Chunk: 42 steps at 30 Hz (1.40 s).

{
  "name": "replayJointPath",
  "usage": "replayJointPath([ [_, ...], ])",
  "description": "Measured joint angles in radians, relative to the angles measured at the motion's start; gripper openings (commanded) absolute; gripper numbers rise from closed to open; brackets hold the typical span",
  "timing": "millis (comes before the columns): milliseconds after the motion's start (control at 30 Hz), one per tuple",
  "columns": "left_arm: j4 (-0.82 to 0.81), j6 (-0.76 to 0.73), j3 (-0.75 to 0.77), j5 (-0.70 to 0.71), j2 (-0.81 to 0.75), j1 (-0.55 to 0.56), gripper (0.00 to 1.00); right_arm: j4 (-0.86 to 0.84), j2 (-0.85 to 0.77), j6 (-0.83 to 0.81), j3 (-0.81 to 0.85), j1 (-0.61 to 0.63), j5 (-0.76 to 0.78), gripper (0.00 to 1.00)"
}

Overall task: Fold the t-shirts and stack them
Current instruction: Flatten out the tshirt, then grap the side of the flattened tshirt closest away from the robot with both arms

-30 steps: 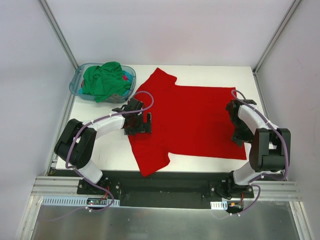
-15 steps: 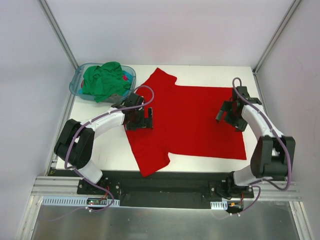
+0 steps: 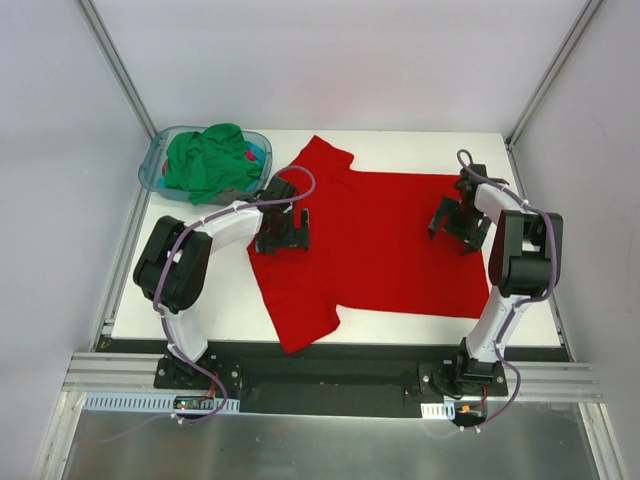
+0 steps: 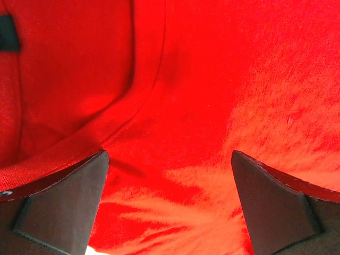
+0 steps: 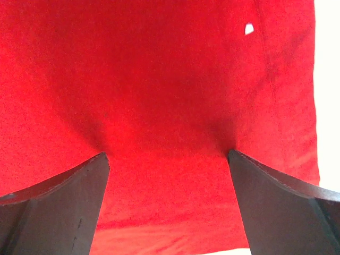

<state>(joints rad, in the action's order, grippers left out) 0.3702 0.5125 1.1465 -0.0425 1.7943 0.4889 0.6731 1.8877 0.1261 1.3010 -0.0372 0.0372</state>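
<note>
A red t-shirt (image 3: pixel 380 240) lies spread flat on the white table, neck to the left, hem to the right. My left gripper (image 3: pixel 283 232) is open and low over the shirt near the collar; the collar seam (image 4: pixel 143 95) shows in the left wrist view. My right gripper (image 3: pixel 456 222) is open and low over the shirt near its hem; in the right wrist view the red cloth (image 5: pixel 159 106) fills the space between the fingers, and the hem edge (image 5: pixel 311 106) runs down the right. Neither gripper holds cloth.
A clear blue basket (image 3: pixel 158 170) stands at the back left with a crumpled green t-shirt (image 3: pixel 210 160) and other garments in it. White table (image 3: pixel 420 145) shows behind the shirt and at the front left. Grey walls and metal posts enclose the cell.
My right gripper has moved from the shirt's right edge back and inward onto the cloth. My left gripper has shifted slightly farther back near the collar. The shirt lies as before.
</note>
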Motion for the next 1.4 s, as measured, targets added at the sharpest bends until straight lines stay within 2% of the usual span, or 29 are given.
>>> replayJointPath([
  [500, 0.037, -0.035, 0.199, -0.002, 0.147, -0.039, 0.99, 0.055, 0.201, -0.009, 0.279, -0.066, -0.058, 0.96],
  [733, 0.047, -0.056, 0.198, -0.027, 0.125, -0.035, 0.99, 0.054, 0.173, -0.011, 0.275, -0.070, -0.059, 0.96],
  [867, 0.052, -0.058, 0.130, -0.023, -0.011, 0.003, 0.99, 0.056, -0.029, -0.011, 0.136, -0.070, -0.006, 0.96],
  [1133, 0.047, 0.005, -0.163, -0.038, -0.420, 0.130, 0.99, 0.057, -0.687, 0.042, -0.249, -0.073, 0.220, 0.96],
  [1267, 0.060, 0.051, -0.326, -0.038, -0.546, 0.211, 0.95, 0.051, -0.845, 0.065, -0.420, -0.082, 0.285, 0.96],
  [1400, 0.077, 0.100, -0.415, -0.043, -0.594, 0.311, 0.84, 0.049, -0.865, 0.066, -0.504, -0.089, 0.281, 0.96],
])
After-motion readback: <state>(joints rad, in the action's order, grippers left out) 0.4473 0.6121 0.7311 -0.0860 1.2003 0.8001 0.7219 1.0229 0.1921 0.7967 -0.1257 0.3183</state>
